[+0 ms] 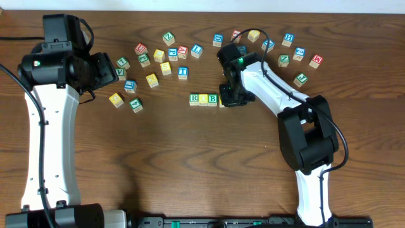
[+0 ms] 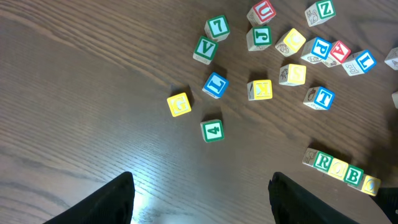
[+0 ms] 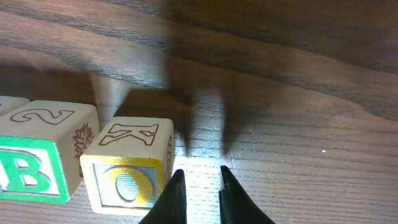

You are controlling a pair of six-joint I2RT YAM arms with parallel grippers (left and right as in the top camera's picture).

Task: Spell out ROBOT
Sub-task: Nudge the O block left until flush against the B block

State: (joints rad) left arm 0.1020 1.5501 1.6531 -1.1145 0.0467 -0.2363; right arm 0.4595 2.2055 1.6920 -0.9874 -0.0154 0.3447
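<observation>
Four cubes stand in a row at mid-table: green R (image 1: 194, 99), yellow O (image 1: 203, 99), green B (image 1: 212, 99), then a second yellow O (image 3: 127, 180), mostly hidden under the arm in the overhead view. My right gripper (image 3: 201, 171) sits low just right of that last O. Its fingers are nearly together with nothing between them, and its left finger is beside the cube. The blue T (image 1: 183, 72) lies apart behind the row and also shows as T (image 2: 323, 98) in the left wrist view. My left gripper (image 2: 202, 199) hovers open and empty at the far left.
Loose letter cubes are scattered across the back of the table, from a green V (image 1: 121, 73) on the left to a red W (image 1: 315, 61) on the right. A yellow cube (image 1: 116, 99) and a green 4 (image 1: 136, 106) lie nearest the left arm.
</observation>
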